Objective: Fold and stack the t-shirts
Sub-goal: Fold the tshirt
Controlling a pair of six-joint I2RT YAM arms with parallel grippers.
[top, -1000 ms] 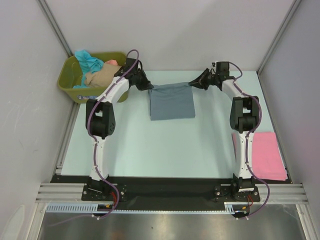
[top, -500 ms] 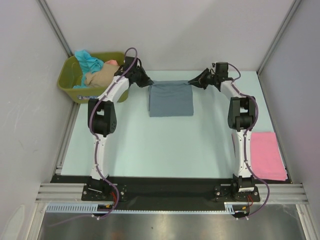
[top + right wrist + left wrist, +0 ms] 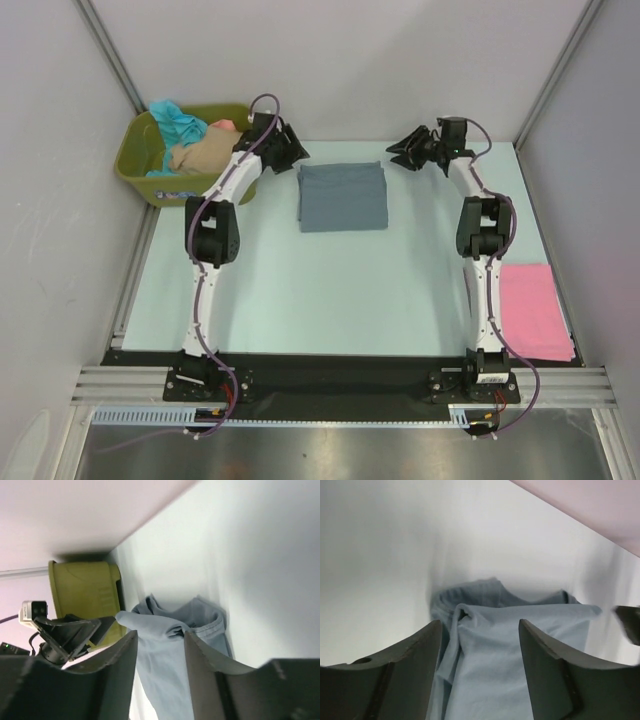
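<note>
A pale blue bench (image 3: 330,290) is sitting inside white walls, with an olive tub (image 3: 135,172) standing at its far left corner. The grey-blue t-shirt (image 3: 342,197) is lying folded flat at the far middle of the bench, between the two grippers and touching neither. It is close to square, so its long axis is hard to call, but it seems to be running left to right. Its far edge is facing the back wall and is looking rumpled in the wrist views. The left gripper (image 3: 290,148) is hovering just beyond the shirt's far left corner with its jaws standing wide and holding nothing. The right gripper (image 3: 403,152) is hanging past the far right corner, its jaws parted and empty. The pink t-shirt (image 3: 536,310) is lying folded at the near right, its long axis running near to far. The teal t-shirt (image 3: 178,120), beige t-shirt (image 3: 200,152) and salmon t-shirt (image 3: 224,125) are bunching up in the tub, each mostly hidden.
</note>
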